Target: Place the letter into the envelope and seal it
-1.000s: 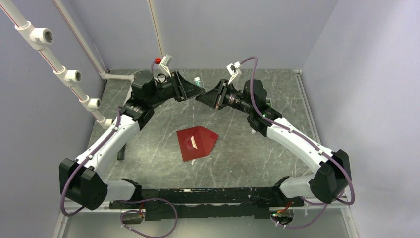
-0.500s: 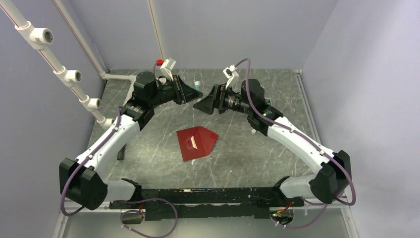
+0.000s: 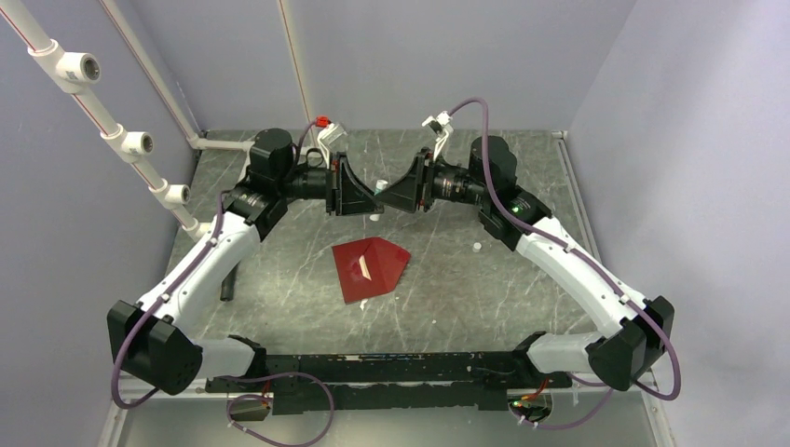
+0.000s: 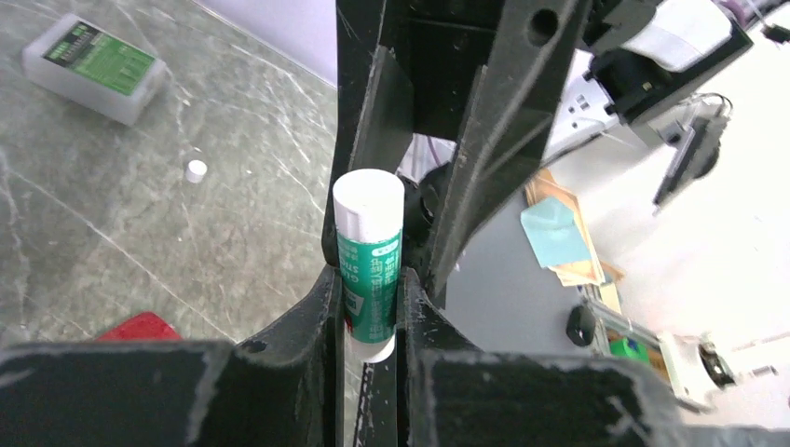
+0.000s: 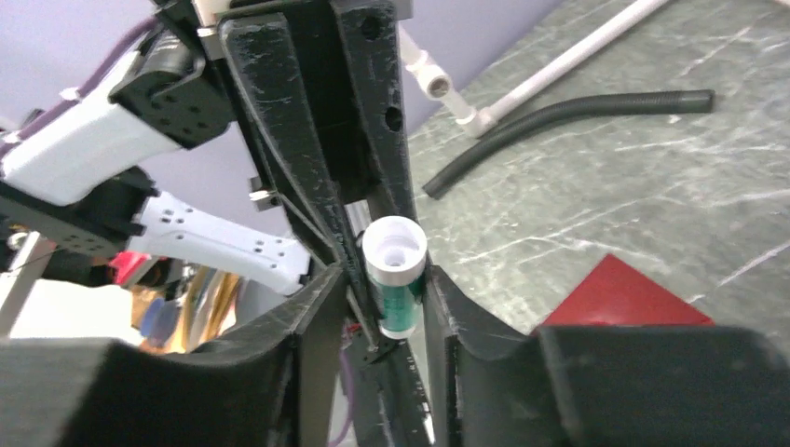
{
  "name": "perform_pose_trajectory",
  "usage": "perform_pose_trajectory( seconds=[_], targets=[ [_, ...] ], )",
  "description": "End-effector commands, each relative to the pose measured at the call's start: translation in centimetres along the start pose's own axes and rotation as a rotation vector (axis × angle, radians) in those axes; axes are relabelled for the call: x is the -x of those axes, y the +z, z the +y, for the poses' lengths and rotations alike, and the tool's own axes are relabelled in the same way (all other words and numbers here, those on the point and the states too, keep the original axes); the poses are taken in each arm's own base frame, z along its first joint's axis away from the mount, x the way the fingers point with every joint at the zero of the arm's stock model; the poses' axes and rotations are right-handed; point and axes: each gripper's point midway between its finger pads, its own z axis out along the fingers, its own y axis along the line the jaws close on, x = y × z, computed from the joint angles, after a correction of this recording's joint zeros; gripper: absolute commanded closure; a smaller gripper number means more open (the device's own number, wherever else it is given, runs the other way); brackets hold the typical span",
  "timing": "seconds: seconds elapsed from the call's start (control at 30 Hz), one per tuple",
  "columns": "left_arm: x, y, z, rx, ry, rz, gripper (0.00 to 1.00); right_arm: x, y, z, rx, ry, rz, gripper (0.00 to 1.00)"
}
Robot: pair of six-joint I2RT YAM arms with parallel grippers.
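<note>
The left gripper [image 4: 371,279] has its fingers drawn almost together on a green-and-white glue stick [image 4: 370,251], pinching the green barrel with the white end standing out past the fingertips. The right gripper [image 5: 384,279] meets it nose to nose, its fingers close on either side of the same tube. The right wrist view shows the tube snug between them, but I cannot tell whether they press on it or only flank it. The two sets of fingers cross each other closely around the tube, raised above the far middle of the table [image 3: 466,279].

The risk here looks like a fumbled tube. If one side lets go before the other has a firm hold, or if the two pull unevenly, the smooth round barrel could twist out and drop. The crowded fingertips could also knock together and jar it loose, and a fall could land glue where it is not wanted.

The envelope [image 3: 371,268] lies flat on the table, nearer than the meeting point and well below it, touched by neither arm; its red corner shows low in both wrist views. The letter does not show as a separate sheet, and I cannot tell whether it is inside.

Farther out, a white-and-green box [image 4: 93,63] and a small white cap [image 4: 196,170] lie on the right side; a black hose [image 5: 578,107] lies to the left.
</note>
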Motion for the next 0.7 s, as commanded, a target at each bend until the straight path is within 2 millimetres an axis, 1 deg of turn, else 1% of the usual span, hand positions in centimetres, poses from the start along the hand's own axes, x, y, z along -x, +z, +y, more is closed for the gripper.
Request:
perform_pose_trajectory(
  seconds=[0.0,0.03,0.1,0.13,0.2,0.23,0.27,0.33,0.47,0.53,0.6,0.67],
  targets=[
    [0.5,-0.9,-3.6,-0.130,0.129,0.038,0.98,2.1,-0.1,2.4,0.086,-0.027,-0.024,0.69],
    [0.4,-0.9,-3.7,-0.134,0.137,0.042,0.98,2.1,0.0,2.4,0.089,-0.024,-0.022,0.73],
    [0.1,-1.0,-4.0,-0.150,0.144,0.057,0.98,2.1,0.2,2.3,0.085,-0.018,-0.018,0.74],
    [-0.1,-1.1,-4.0,-0.156,0.147,0.066,0.97,2.1,0.2,2.2,0.080,-0.017,-0.021,0.71],
    [-0.4,-1.2,-4.0,-0.162,0.150,0.082,0.98,2.2,0.2,2.1,0.076,-0.018,-0.024,0.60],
    [-0.4,-1.2,-4.0,-0.162,0.150,0.089,0.98,2.2,0.2,2.1,0.076,-0.019,-0.026,0.56],
    [-0.6,-1.2,-3.8,-0.160,0.149,0.096,0.98,2.3,0.2,2.1,0.075,-0.019,-0.028,0.53],
    [-0.6,-1.2,-3.7,-0.156,0.149,0.103,0.98,2.3,0.2,2.3,0.083,-0.020,-0.028,0.52],
    [-0.7,-1.1,-3.6,-0.154,0.152,0.111,0.98,2.5,0.2,2.2,0.072,-0.017,-0.038,0.52],
    [-0.8,-1.2,-3.4,-0.148,0.154,0.115,0.98,2.7,0.1,2.2,0.069,-0.018,-0.045,0.53],
    [-0.9,-1.2,-3.5,-0.150,0.154,0.122,0.98,2.6,-0.1,2.9,0.104,-0.036,-0.036,0.59],
    [-1.2,-1.4,-3.6,-0.153,0.145,0.132,0.98,2.7,-0.5,3.8,0.134,-0.056,-0.028,0.61]
  ],
)
